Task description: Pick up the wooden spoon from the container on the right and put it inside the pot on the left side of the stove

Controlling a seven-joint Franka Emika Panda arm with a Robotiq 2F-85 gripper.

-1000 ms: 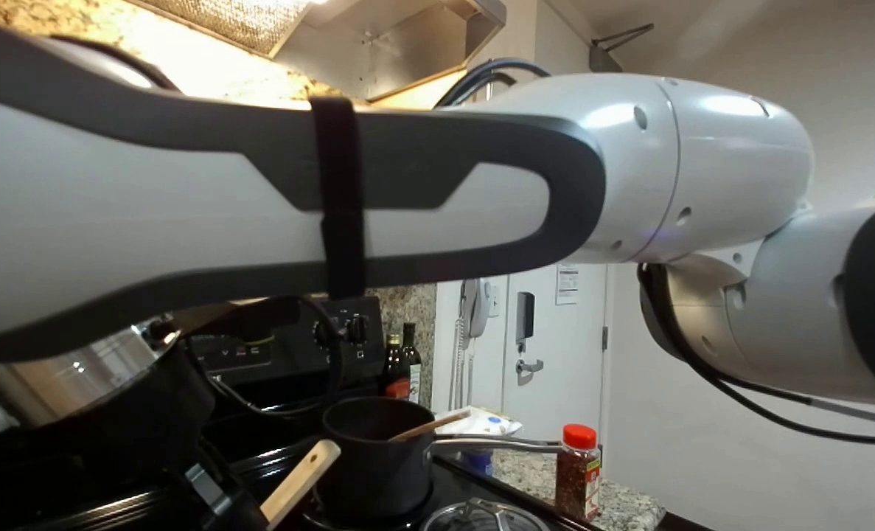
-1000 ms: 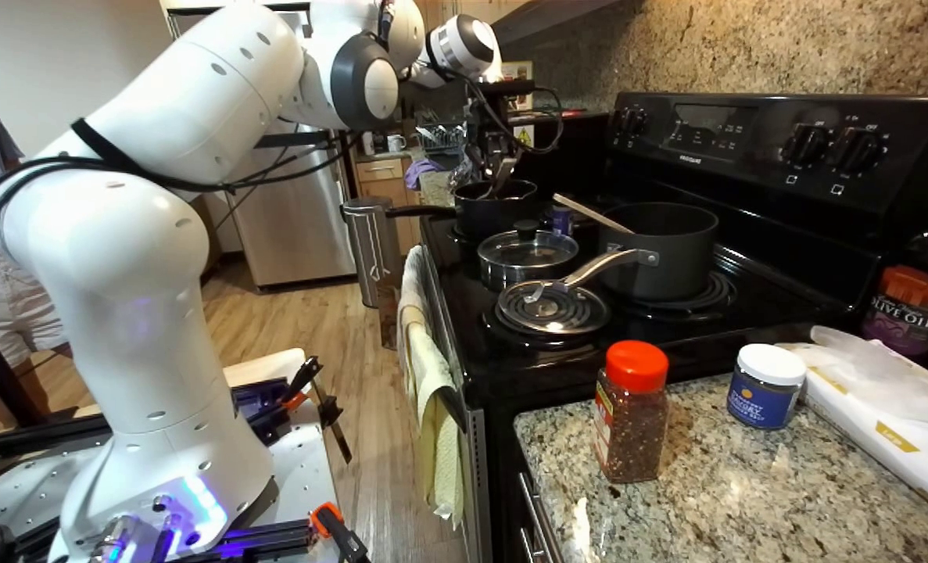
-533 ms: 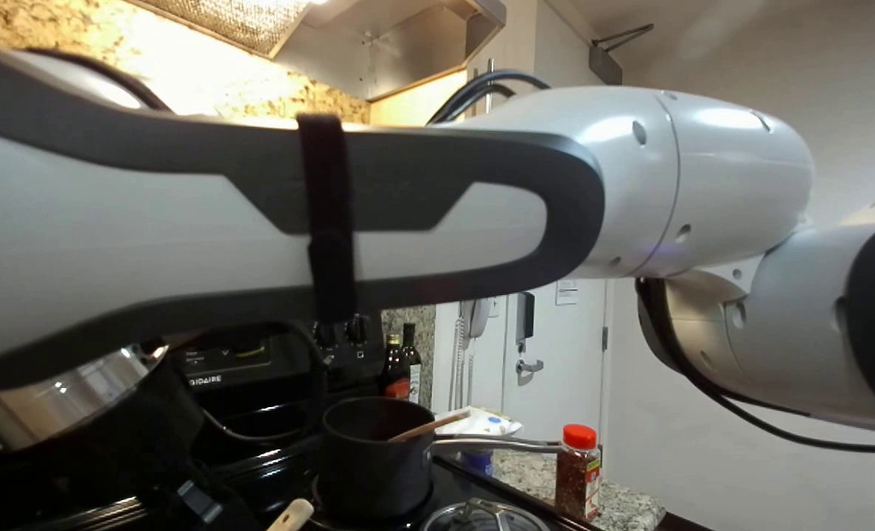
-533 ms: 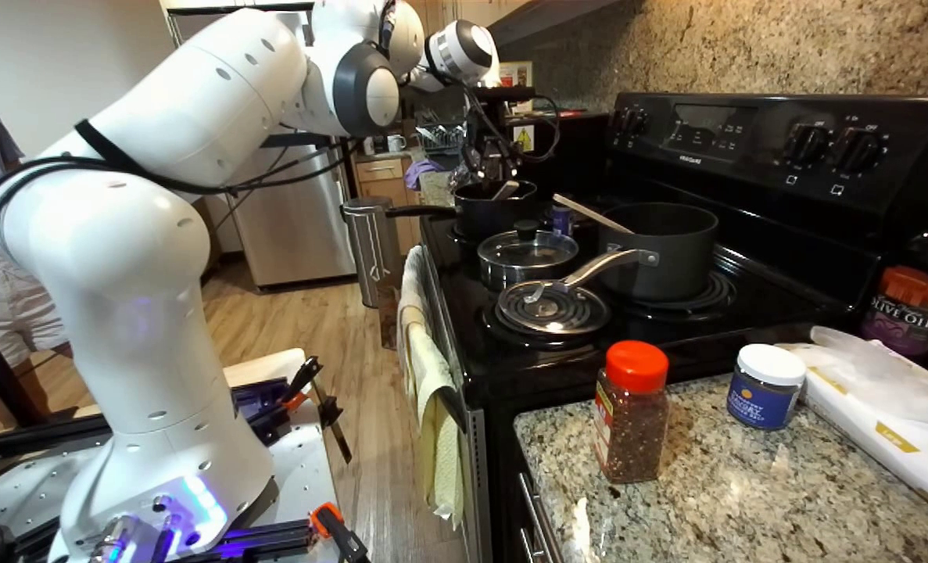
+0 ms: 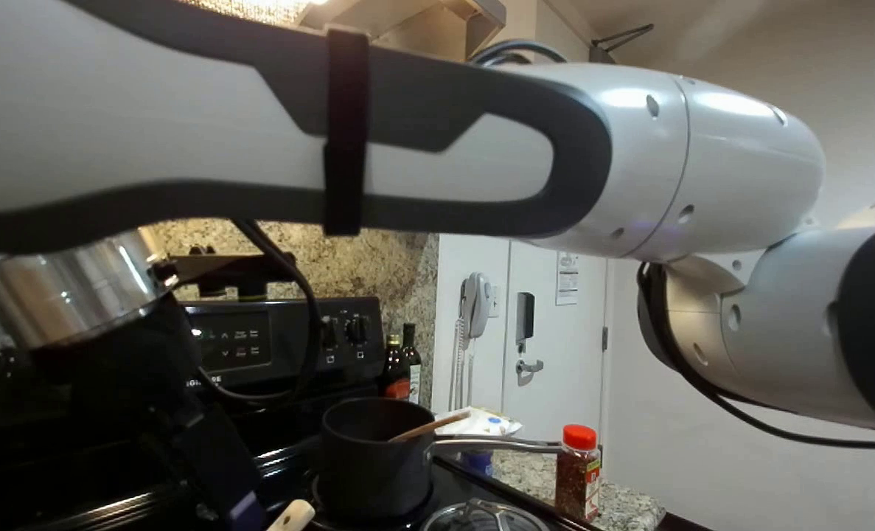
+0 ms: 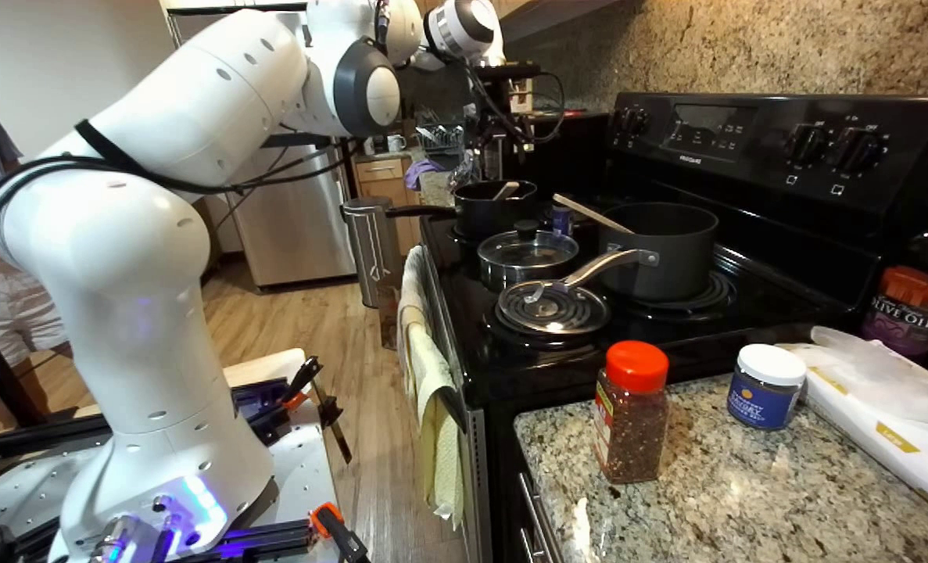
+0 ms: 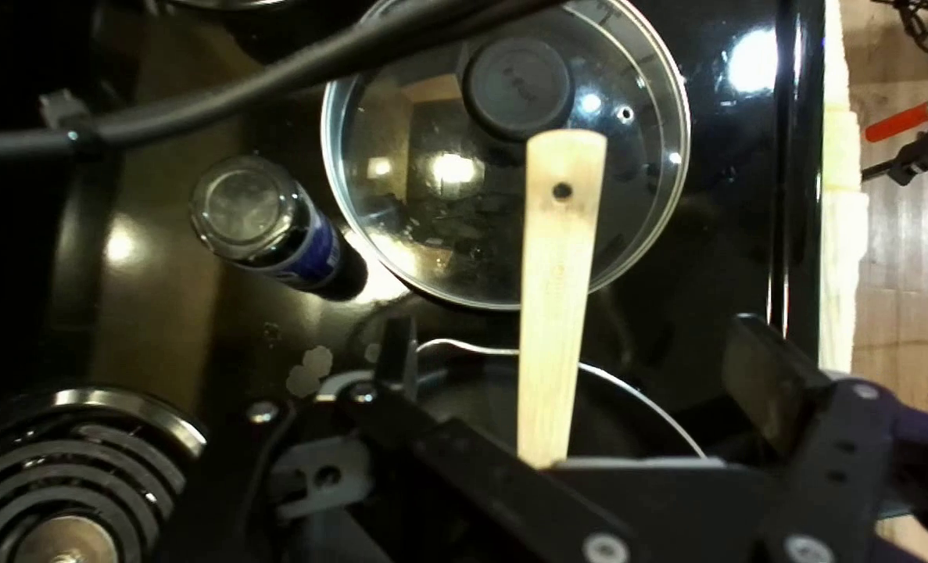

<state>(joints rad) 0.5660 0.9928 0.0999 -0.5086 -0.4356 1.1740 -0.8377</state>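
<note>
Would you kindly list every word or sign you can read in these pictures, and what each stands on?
"FRIGIDAIRE": stove, on its back panel.
"OFF": above two knobs.
"SAVORY", probably: white-lidded jar.
"OLIVE OIL", apparently, upside down: purple-labelled bottle.
Too small or blurred: the jar's other lines, and marks on the red-capped bottle, door notice, packet, display, lid knob and wooden spoon.

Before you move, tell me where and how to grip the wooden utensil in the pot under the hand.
Probably by the wooden handle, below its hole, from above: it slants up out of the pot, broad face upward, and the hand stands open, jaws to either side, ready for the narrow edges.
</note>
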